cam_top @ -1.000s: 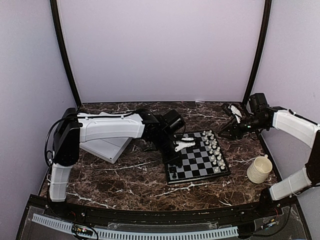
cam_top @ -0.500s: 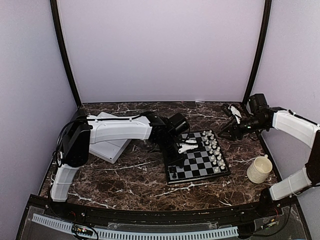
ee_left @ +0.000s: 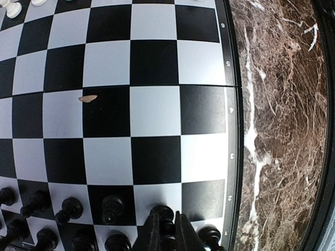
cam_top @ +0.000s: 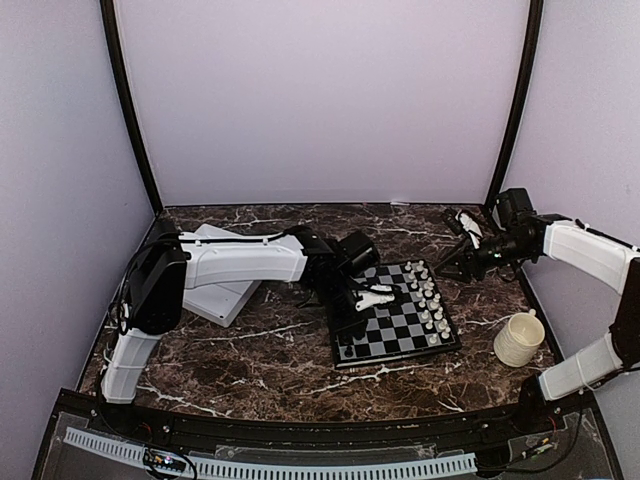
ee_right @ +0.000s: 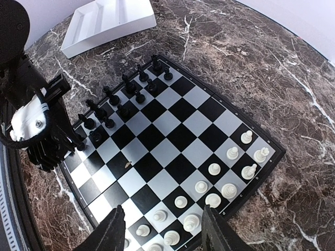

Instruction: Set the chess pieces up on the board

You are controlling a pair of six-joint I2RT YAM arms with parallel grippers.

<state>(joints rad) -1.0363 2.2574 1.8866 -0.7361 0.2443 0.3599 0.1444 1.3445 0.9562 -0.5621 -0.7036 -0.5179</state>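
Board [cam_top: 398, 322] lies right of the surface's centre, black pieces [ee_left: 69, 209] ranked along its left edge; we see the left pincer [ee_left: 166, 226] closed among them. Farther right, the right pincer [ee_right: 163, 232] hovers open, empty.

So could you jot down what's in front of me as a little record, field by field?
board: checkered, on marble table, middle squares bare
black pieces: grouped along one edge
white pieces: lined along the opposite edge
left hand: shut, low among the black pieces
right hand: open, empty, near the white edge
also there: white tray, cream mug
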